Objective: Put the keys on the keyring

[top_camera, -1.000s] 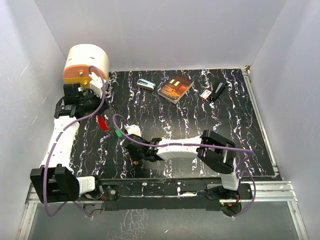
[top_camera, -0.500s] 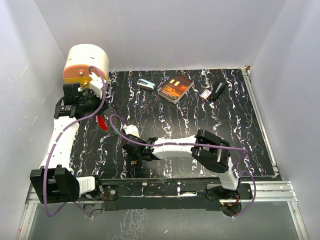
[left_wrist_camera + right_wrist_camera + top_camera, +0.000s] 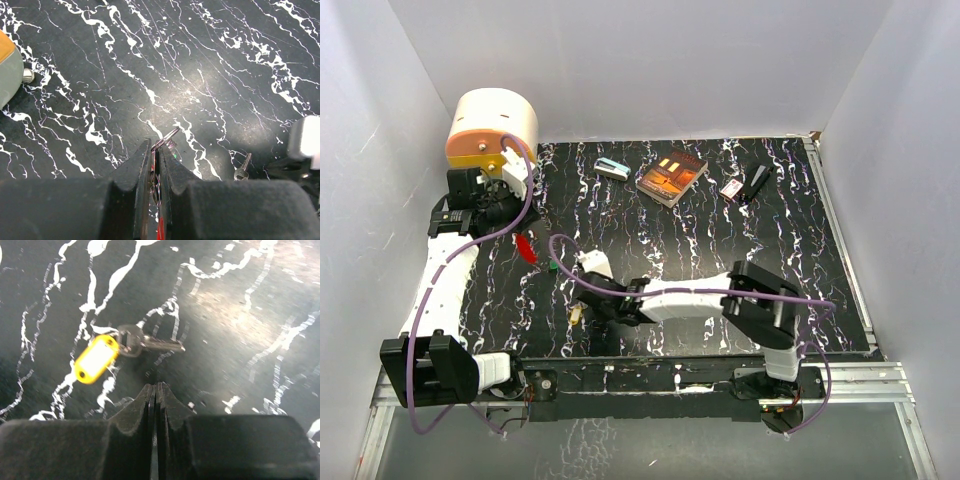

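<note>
The left tool [image 3: 155, 167] is pinching nearly shut on the keyring [image 3: 168, 136] at the left of the bench [image 3: 720, 250], with one red tag [image 3: 525, 245] showing between its fingers. The right tool [image 3: 156, 390] is sitting fully closed and gripping nothing. One yellow-tagged key [image 3: 100, 357] is lying just beyond its tips, near the bench's near edge. One green-headed key [image 3: 552, 266] is showing between the two tools. At the far side are lying one book [image 3: 671, 176], one teal-and-white stapler [image 3: 611, 168] and one red-and-white box [image 3: 731, 188].

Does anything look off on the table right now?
Yes. The right gripper is shut on nothing, while the yellow-tagged key lies loose on the table just beyond its fingertips, not on the keyring that the left gripper pinches. Possibly a missed or dropped grasp.
</note>
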Robot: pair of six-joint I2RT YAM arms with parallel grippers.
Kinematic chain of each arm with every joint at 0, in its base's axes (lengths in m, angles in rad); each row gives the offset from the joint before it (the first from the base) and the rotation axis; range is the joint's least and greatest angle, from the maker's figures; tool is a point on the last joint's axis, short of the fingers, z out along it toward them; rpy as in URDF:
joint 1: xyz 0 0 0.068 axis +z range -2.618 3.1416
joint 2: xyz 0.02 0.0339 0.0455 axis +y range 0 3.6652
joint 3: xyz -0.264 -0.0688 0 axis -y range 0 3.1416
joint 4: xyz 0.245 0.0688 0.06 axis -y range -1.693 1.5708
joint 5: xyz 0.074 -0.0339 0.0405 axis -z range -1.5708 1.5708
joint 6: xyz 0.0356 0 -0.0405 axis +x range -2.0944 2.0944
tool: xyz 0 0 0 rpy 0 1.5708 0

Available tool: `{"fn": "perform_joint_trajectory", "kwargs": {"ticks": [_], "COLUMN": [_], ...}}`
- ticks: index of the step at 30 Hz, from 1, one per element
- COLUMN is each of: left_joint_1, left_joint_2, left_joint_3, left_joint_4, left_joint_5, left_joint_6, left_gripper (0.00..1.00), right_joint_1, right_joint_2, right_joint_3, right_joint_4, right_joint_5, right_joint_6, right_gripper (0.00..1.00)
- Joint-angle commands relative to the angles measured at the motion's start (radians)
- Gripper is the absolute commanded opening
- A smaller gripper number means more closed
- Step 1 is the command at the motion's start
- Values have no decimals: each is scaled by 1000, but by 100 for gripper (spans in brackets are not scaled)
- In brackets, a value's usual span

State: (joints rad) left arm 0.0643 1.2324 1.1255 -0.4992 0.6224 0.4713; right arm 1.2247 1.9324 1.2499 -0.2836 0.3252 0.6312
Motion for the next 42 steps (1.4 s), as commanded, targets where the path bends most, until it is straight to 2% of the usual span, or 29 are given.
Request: {"fn": "perform_joint_trajectory", "kwargs": {"ticks": [1, 6, 10, 16, 23, 34, 42], "left_joint_1": [6, 8, 8, 7, 7, 7, 8], "left_joint_2": [-38, -45, -45, -45, -45, -40, -40], "left_joint_3": [9, 1, 6, 7, 2, 7, 1], "left_joint_4": [-16, -5, -12, -19, -6, -16, -19], "left_joint_5": [61, 57, 57, 52, 62, 61, 64], "left_joint_6": [23, 15, 25, 47, 36, 41, 47], "left_gripper": [0, 0, 0, 0, 0, 0, 0], "right_joint_1": [4, 6, 6, 6, 4, -21, -63], "right_joint_2": [-151, -93, -55, -92, -114, -105, -100], "right_joint_3": [-58, 45, 57, -27, -88, -139, -171], "right_joint_4": [98, 41, 85, 263, 361, 454, 515], "right_joint_5": [76, 41, 16, -73, -178, -235, -296], "right_joint_6": [-45, -16, -100, -300, -463, -522, -541], "right_gripper": [9, 28, 30, 36, 38, 41, 36]}}
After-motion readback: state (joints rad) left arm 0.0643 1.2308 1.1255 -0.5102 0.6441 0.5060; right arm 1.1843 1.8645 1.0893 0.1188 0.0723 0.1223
